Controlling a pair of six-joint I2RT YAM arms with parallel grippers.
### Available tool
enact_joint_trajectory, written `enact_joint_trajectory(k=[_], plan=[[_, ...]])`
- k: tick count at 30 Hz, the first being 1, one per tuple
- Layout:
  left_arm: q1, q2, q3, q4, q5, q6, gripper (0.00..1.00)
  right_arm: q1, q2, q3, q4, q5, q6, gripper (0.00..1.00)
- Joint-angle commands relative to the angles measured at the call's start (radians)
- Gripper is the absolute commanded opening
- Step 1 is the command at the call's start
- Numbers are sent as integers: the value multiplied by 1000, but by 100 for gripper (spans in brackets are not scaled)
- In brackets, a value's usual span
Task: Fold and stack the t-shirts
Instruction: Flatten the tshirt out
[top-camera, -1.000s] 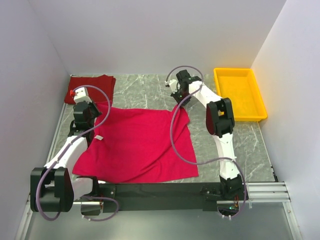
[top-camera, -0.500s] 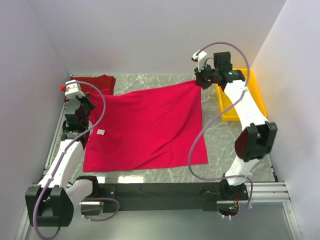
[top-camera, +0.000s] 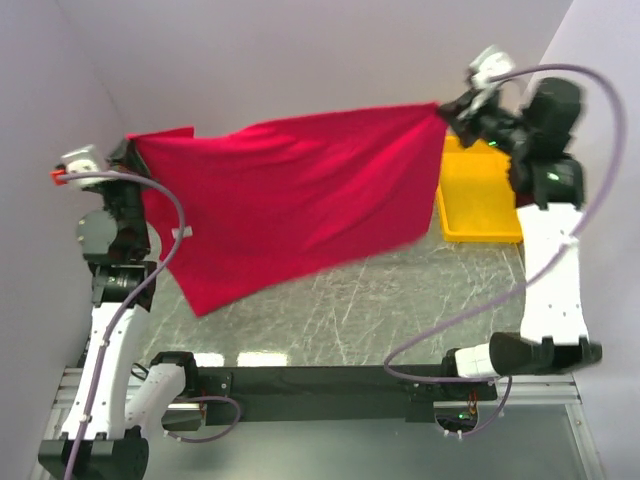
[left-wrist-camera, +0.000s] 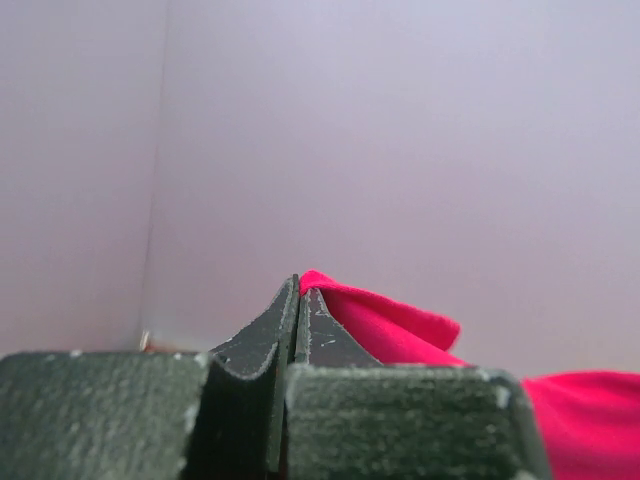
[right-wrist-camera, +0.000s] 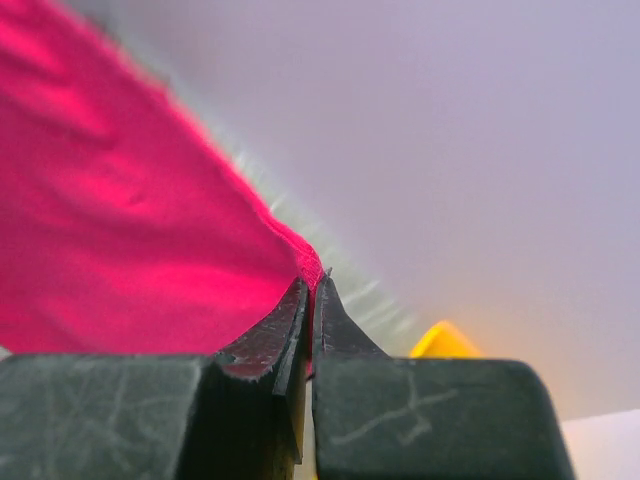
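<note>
A bright crimson t-shirt (top-camera: 290, 195) hangs spread in the air above the table, stretched between both arms. My left gripper (top-camera: 130, 150) is shut on its left top corner; in the left wrist view the cloth (left-wrist-camera: 390, 325) pokes out past the closed gripper (left-wrist-camera: 299, 290). High at the right, my right gripper (top-camera: 447, 108) is shut on the other top corner, and the right wrist view shows the hem (right-wrist-camera: 310, 262) pinched at the gripper (right-wrist-camera: 313, 285). The shirt's lower edge dangles over the table at the left. The darker shirt is hidden behind the raised one.
A yellow tray (top-camera: 478, 205) stands at the back right, partly behind the right arm. The grey marble table (top-camera: 380, 300) lies below the cloth. White walls close in on the left, back and right. The arms' base rail (top-camera: 320, 382) runs along the near edge.
Both arms have risen and drawn apart, lifting the crimson shirt off the table until it hangs stretched in the air. The folded darker shirt at the back left is now covered.
</note>
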Motion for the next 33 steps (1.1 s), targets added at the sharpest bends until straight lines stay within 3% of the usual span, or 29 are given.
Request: enact_joint_trajectory(k=[1,7,11,18,24,29,33], plan=[[6,-38,109,146,-12,32,1,-54,-92,147,178,-63,126,0],[6,-66,250,191,12,78,1,-163,-84,458,233,-80,309,0],[6,-66,345,203,34,112,1,-226,-75,575,293,-89,428,0],[6,-75,433,196,69,134,1,-318,-122,575,431,-63,579,0],[6,-69,432,150,72,128,1,-329,-185,405,440,-25,578,0],[6,-58,309,90,100,56,1,-327,-260,76,463,-61,552,0],[6,-32,157,94,132,-17,1,-307,-340,-278,612,-86,527,0]])
